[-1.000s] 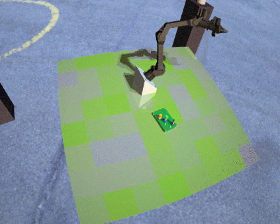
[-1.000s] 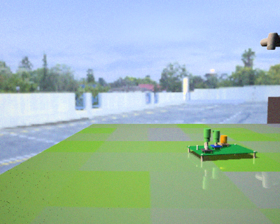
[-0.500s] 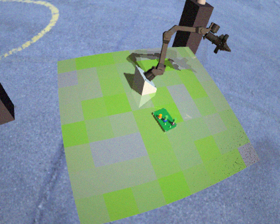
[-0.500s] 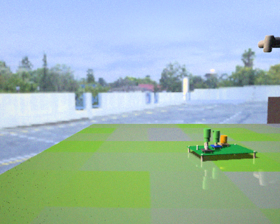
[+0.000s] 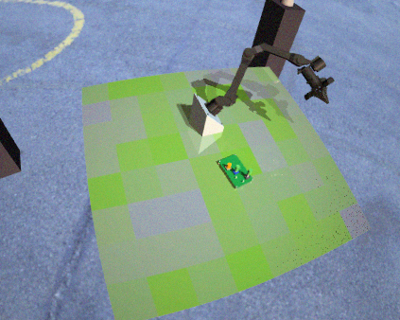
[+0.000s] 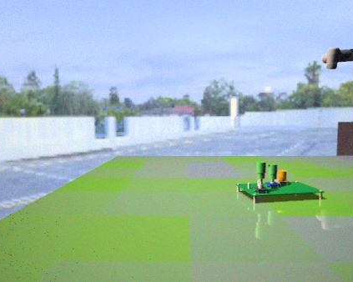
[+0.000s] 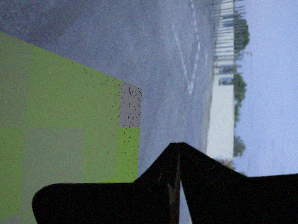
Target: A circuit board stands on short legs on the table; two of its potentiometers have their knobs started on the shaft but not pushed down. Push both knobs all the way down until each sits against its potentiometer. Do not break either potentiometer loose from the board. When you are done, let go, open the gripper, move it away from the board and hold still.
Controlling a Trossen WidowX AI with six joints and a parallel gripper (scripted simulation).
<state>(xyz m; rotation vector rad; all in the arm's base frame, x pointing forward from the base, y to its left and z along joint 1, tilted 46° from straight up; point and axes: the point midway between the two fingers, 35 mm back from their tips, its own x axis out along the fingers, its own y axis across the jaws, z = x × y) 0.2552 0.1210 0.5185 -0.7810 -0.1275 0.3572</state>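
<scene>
Hanging high beyond the table's far right edge, the gripper [image 5: 323, 91] has its fingers pressed together with nothing between them; the wrist view shows the two dark fingers meeting along a thin seam, with only the table [image 7: 60, 130] corner and pavement past them.

From the tool, the circuit board [image 5: 235, 172] lies well apart: down, and back in toward the middle of the table, on the near side of the arm's base [image 5: 205, 118]. That is the relation the coming move turns on, since the gripper points off the table, not at the board, and would have to swing inward and descend.

On the board, seen from the exterior camera, two green knobs [image 6: 260, 168] [image 6: 272, 171] stand upright on their shafts, side by side, riding high above the board surface, so both look not yet pushed down. An orange part [image 6: 282, 175] sits just beyond them. The board is a flat rectangle on short legs; in the top view its long axis runs diagonally, from upper left to lower right. The knobs' axes are vertical, so any push should likely come straight down.
</scene>
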